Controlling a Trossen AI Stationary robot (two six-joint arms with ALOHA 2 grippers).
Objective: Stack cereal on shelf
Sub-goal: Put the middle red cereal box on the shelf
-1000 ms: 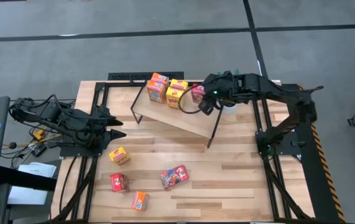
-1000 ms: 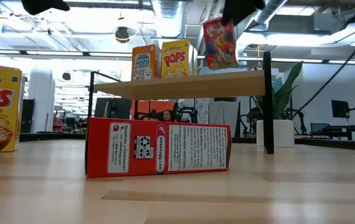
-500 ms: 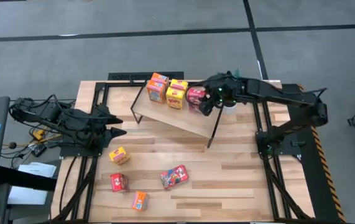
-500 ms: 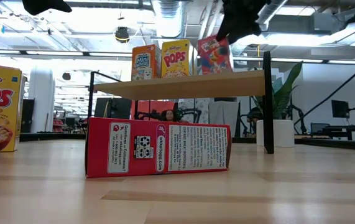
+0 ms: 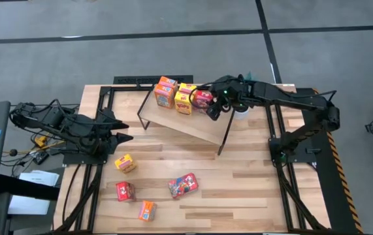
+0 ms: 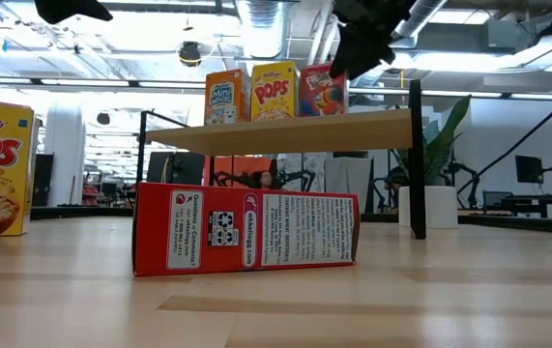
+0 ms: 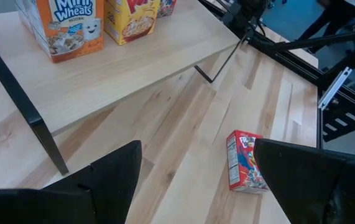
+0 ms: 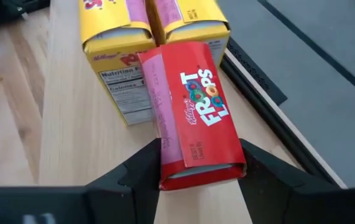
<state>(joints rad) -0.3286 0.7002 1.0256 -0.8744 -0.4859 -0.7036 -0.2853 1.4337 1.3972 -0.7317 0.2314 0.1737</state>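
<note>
Red box (image 8: 193,118) gripped by right hand (image 5: 213,108) on shelf (image 5: 193,124) beside others; four boxes left on worktop (image 5: 238,189); left hand (image 5: 122,132) open.

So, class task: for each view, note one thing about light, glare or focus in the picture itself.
Low view: bright ceiling lights behind leave the right gripper a dark silhouette; the nearest red box stays readable. Right wrist view: Froot Loops box evenly lit, fingers soft-edged. High view: even light, faint shadows under the shelf.
</note>
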